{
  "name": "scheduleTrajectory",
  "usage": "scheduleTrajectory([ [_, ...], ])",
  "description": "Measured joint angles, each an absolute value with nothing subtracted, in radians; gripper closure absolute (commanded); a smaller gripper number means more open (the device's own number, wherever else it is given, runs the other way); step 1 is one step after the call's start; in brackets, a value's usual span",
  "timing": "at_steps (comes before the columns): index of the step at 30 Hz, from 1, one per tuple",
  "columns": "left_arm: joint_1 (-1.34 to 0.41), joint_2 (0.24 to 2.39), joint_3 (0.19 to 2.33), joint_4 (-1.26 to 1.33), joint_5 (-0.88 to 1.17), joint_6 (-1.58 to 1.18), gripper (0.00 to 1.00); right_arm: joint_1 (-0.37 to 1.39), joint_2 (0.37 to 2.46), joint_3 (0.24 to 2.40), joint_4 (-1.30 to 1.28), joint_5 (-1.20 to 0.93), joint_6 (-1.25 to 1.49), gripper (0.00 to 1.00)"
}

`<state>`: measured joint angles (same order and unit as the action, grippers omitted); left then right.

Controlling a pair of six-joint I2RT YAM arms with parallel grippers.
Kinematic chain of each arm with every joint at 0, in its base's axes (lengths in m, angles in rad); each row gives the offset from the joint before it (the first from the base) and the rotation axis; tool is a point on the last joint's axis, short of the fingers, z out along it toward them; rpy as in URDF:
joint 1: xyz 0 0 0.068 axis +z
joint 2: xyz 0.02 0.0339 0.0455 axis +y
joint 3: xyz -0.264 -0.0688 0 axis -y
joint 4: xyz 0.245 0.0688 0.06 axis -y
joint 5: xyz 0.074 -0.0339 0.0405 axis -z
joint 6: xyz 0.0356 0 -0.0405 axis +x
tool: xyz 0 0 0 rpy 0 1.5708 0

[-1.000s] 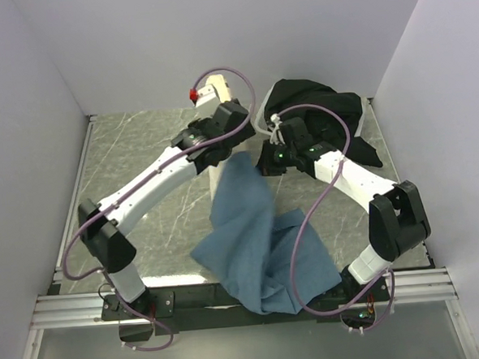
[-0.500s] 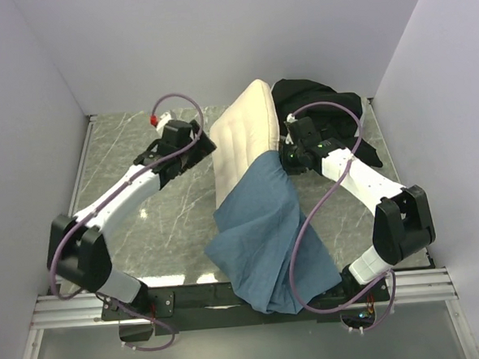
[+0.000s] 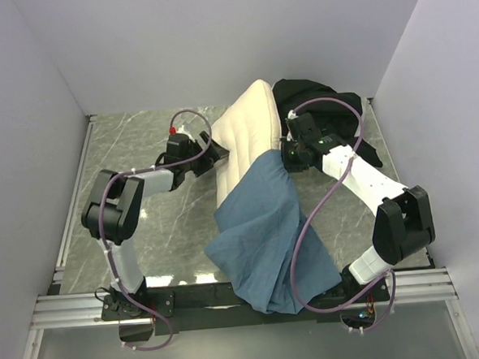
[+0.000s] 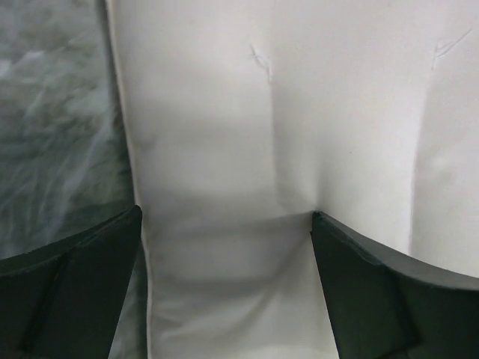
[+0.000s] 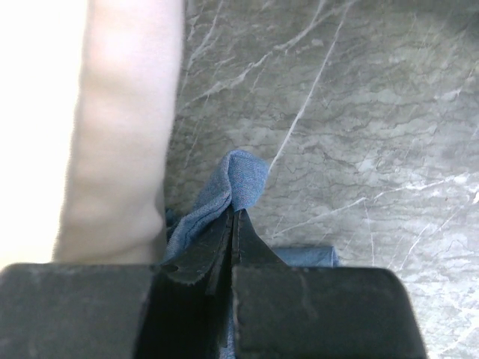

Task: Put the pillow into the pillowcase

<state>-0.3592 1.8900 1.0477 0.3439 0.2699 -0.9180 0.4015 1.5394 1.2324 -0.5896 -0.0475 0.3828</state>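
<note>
Pillow (image 4: 247,149) between open left gripper (image 4: 224,288) fingers, half in pillowcase (image 3: 259,227).

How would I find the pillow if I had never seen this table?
Look at the middle of the green marble table, between the two arms. The pillow is the plump cream-white cushion sticking out of the blue pillowcase; the cloth behind it is black.
</note>
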Motion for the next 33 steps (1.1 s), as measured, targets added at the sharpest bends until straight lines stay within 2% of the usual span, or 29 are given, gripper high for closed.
scheduleTrajectory([
  [1, -0.358, 1.907, 1.044, 0.389, 0.287, -0.928, 0.24, 0.402, 1.539, 1.235, -0.592, -0.048, 0.382, 1.00],
  [3, -0.355, 1.951, 1.026, 0.512, 0.331, -0.961, 0.50, 0.402, 1.541, 1.246, -0.600, -0.049, 0.380, 1.00],
  [4, -0.354, 1.973, 1.018, 0.570, 0.350, -0.985, 0.78, 0.402, 1.542, 1.253, -0.603, -0.051, 0.377, 1.00],
  [5, -0.354, 1.996, 1.010, 0.627, 0.368, -1.005, 0.92, 0.402, 1.543, 1.261, -0.607, -0.053, 0.376, 1.00],
  [6, -0.353, 2.012, 1.005, 0.668, 0.381, -1.026, 0.99, 0.402, 1.543, 1.267, -0.607, -0.055, 0.376, 1.00],
  [11, -0.351, 1.967, 0.960, 0.691, 0.373, -1.032, 0.99, 0.402, 1.545, 1.308, -0.623, -0.068, 0.375, 1.00],
  [18, -0.351, 1.472, 0.905, 0.245, 0.108, -0.939, 0.99, 0.418, 1.576, 1.473, -0.739, -0.010, 0.360, 1.00],
  [24, -0.352, 1.176, 0.887, 0.068, -0.015, -0.937, 0.99, 0.482, 1.686, 1.731, -0.834, 0.082, 0.350, 0.95],
  [27, -0.352, 1.099, 0.836, -0.006, -0.071, -0.941, 0.99, 0.512, 1.785, 1.889, -0.879, 0.107, 0.343, 0.60],
  [28, -0.352, 1.086, 0.823, -0.033, -0.088, -0.945, 0.99, 0.521, 1.823, 1.938, -0.882, 0.117, 0.338, 0.40],
  [30, -0.352, 1.077, 0.799, -0.078, -0.107, -0.950, 0.99, 0.537, 1.878, 2.001, -0.886, 0.143, 0.334, 0.20],
  [32, -0.353, 1.078, 0.783, -0.115, -0.113, -0.957, 0.99, 0.560, 1.900, 2.006, -0.878, 0.179, 0.331, 0.09],
  [33, -0.355, 1.081, 0.776, -0.139, -0.121, -0.963, 0.99, 0.574, 1.899, 1.982, -0.875, 0.198, 0.330, 0.09],
])
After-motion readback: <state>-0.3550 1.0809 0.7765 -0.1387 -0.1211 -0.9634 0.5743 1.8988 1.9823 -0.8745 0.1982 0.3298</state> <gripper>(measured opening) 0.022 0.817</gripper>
